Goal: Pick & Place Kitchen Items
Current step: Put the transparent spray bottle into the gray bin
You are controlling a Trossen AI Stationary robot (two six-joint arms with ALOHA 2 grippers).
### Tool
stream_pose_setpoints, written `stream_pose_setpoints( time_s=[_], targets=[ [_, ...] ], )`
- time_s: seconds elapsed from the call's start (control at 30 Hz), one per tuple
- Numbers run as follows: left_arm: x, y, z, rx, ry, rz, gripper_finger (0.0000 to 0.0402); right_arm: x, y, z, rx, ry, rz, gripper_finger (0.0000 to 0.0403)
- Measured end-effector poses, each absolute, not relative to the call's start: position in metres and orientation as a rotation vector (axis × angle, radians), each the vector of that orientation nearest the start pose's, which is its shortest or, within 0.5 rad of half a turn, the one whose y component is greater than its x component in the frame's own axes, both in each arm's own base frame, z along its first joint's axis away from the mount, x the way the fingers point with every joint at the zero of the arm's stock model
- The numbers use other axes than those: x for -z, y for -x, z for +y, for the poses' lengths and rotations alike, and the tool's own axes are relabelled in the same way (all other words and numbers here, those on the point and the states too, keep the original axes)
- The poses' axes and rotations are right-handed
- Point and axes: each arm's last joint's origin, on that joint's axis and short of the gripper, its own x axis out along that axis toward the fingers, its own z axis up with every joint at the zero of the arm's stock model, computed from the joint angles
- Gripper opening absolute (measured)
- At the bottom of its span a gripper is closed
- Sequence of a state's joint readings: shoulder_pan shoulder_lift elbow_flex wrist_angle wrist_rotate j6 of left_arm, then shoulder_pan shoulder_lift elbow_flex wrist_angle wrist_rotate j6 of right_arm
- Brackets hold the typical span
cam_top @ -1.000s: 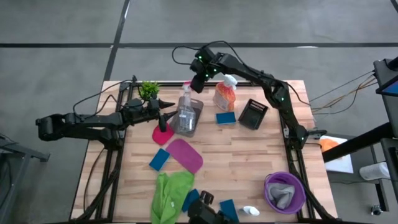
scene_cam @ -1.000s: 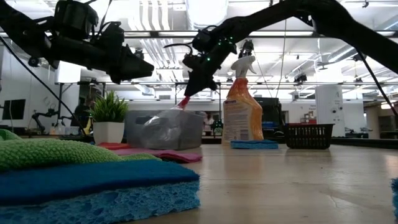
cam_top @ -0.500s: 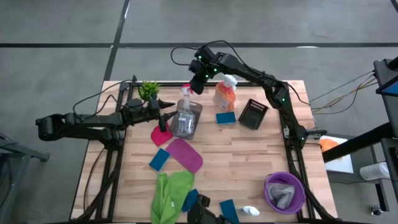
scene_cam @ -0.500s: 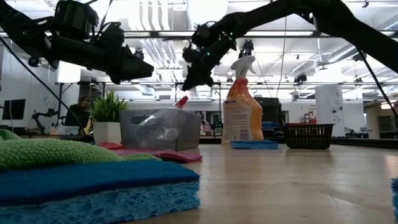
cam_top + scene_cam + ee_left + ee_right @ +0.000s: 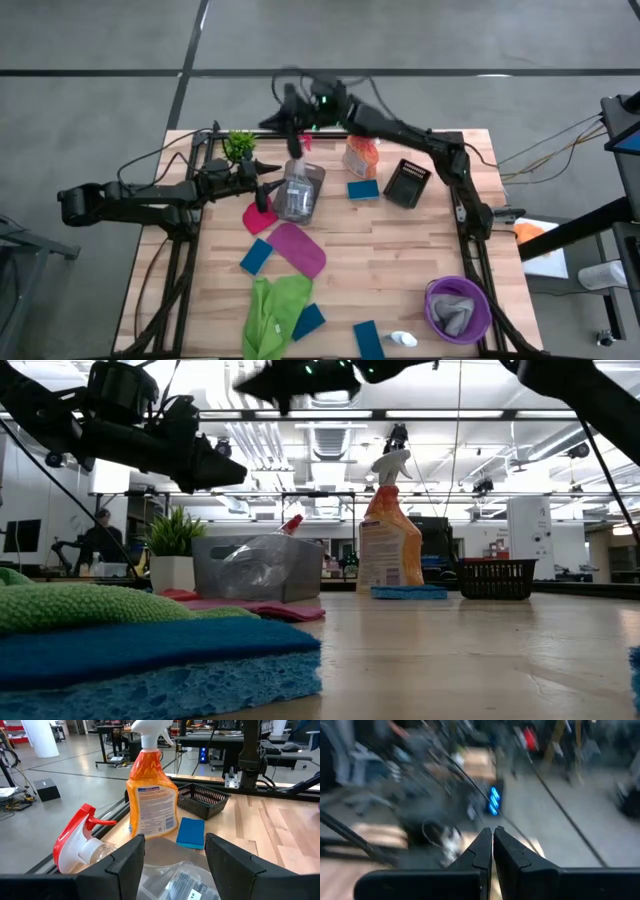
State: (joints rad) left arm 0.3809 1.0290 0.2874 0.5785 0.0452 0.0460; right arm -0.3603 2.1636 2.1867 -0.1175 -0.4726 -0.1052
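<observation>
A clear spray bottle [image 5: 296, 178] with a red trigger head [image 5: 80, 836] lies slanted in a grey bin [image 5: 300, 570], its head over the bin's far rim. The orange spray bottle [image 5: 360, 155] stands upright right of the bin, with a blue sponge [image 5: 363, 188] in front of it. My left gripper [image 5: 175, 840] stands open just left of and above the bin, touching nothing. My right gripper [image 5: 492, 837] is shut on nothing, high above the table's far edge [image 5: 272, 120].
A potted plant [image 5: 238, 145] stands far left and a black basket [image 5: 408, 182] far right. Red [image 5: 257, 216], magenta [image 5: 297, 248] and green [image 5: 275, 308] cloths and blue sponges [image 5: 257, 256] lie mid-table. A purple bowl [image 5: 432, 300] holds a grey cloth near right.
My right gripper has risen from the clear bottle's red head and swung toward the table's far left, tipping from pointing down to about level. The bottle stays slanted in the bin.
</observation>
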Motion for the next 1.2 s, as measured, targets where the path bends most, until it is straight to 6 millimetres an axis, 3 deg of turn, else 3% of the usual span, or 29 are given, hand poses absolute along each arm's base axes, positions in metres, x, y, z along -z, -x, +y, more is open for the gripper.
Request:
stream_pose_setpoints(
  time_s=[0.2, 0.33, 0.43, 0.67, 0.77, 1.0, 1.1, 1.2],
  targets=[
    [-0.185, -0.183, 0.072, -0.33, -0.014, 0.183, 0.0212, -0.366, -0.493, -0.109, -0.241, 0.206, -0.283, 0.0018],
    [-0.179, -0.18, 0.071, -0.33, -0.011, 0.194, 0.0212, -0.345, -0.478, -0.07, -0.292, 0.273, -0.539, 0.0018],
    [-0.176, -0.179, 0.07, -0.329, -0.009, 0.206, 0.0212, -0.326, -0.46, -0.044, -0.339, 0.271, -0.613, 0.0018],
    [-0.174, -0.182, 0.069, -0.31, -0.041, 0.284, 0.0212, -0.304, -0.407, -0.016, -0.323, 0.156, -0.31, 0.0035],
    [-0.178, -0.188, 0.069, -0.291, -0.087, 0.288, 0.0212, -0.296, -0.381, -0.009, -0.276, 0.145, -0.201, 0.009],
    [-0.188, -0.213, 0.08, -0.322, -0.223, 0.361, 0.0212, -0.28, -0.325, 0.007, -0.246, 0.169, -0.061, 0.0267],
    [-0.193, -0.228, 0.089, -0.411, -0.293, 0.396, 0.0212, -0.269, -0.307, 0.014, -0.203, 0.176, -0.01, 0.0309],
    [-0.194, -0.244, 0.099, -0.511, -0.372, 0.461, 0.0212, -0.26, -0.29, 0.02, -0.142, 0.197, 0.01, 0.0323]
  ],
)
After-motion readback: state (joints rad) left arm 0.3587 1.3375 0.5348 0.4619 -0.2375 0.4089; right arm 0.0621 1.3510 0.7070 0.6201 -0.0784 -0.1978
